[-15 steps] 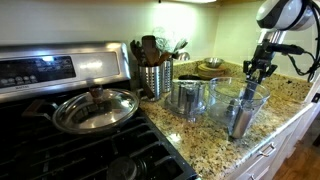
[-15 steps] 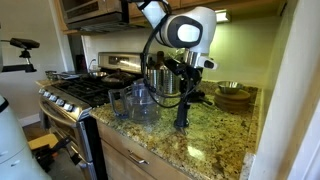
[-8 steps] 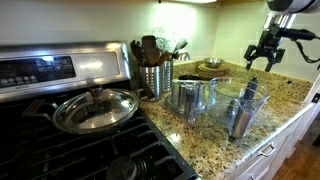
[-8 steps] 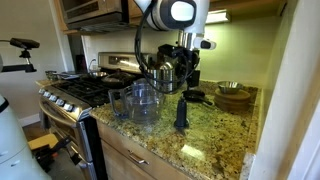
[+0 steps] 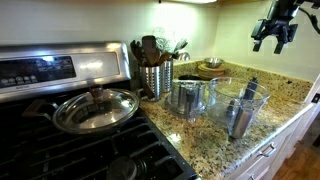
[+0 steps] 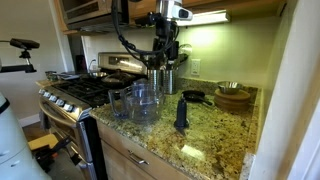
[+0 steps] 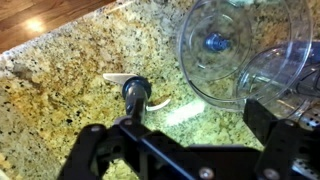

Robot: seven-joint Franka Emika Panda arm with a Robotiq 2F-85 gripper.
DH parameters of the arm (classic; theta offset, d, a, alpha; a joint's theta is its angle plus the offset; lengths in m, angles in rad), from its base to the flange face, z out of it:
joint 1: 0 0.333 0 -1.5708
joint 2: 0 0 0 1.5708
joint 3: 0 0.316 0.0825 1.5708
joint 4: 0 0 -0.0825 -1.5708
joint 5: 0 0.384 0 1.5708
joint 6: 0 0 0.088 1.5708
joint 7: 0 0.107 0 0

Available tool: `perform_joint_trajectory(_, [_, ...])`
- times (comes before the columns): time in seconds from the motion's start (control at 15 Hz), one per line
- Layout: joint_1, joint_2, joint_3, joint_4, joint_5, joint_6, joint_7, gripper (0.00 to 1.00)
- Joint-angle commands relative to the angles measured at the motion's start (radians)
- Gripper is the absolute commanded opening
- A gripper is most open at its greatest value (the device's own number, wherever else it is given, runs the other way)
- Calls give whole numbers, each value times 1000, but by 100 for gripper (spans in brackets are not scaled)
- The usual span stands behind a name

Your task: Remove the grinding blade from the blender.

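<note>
The grinding blade (image 6: pixel 181 112) stands upright on the granite counter, a dark shaft with pale curved blades at its base (image 7: pixel 133 90). It is outside the clear blender bowl (image 6: pixel 143 101), just beside it (image 7: pixel 225 50). In an exterior view the blade (image 5: pixel 251 88) shows behind the bowl (image 5: pixel 238 100). My gripper (image 5: pixel 273 35) hangs high above the counter, open and holding nothing (image 6: pixel 165 50). In the wrist view its dark fingers (image 7: pixel 285 135) frame the bottom of the picture, well above the blade.
A second clear container (image 5: pixel 188 95) stands next to the bowl. A steel utensil holder (image 5: pixel 153 76) and a stove with a lidded pan (image 5: pixel 95 108) are to one side. Wooden bowls (image 6: pixel 235 96) sit at the back. The counter's front edge (image 5: pixel 270 145) is near.
The gripper has opened and let go of the blade, then risen well above the counter. The blade stays upright where it was set down.
</note>
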Motion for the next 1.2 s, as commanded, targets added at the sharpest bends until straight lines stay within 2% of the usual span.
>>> perform_joint_trajectory(0.0, [33, -84, 25, -43, -26, -52, -17, 100])
perform_joint_trajectory(0.2, [55, -104, 52, -62, -29, -52, -21, 100])
perform_joint_trajectory(0.27, [46, -57, 42, -20, -18, -42, -6, 100])
perform_joint_trajectory(1.13, [58, -65, 52, -33, -18, -42, -14, 100])
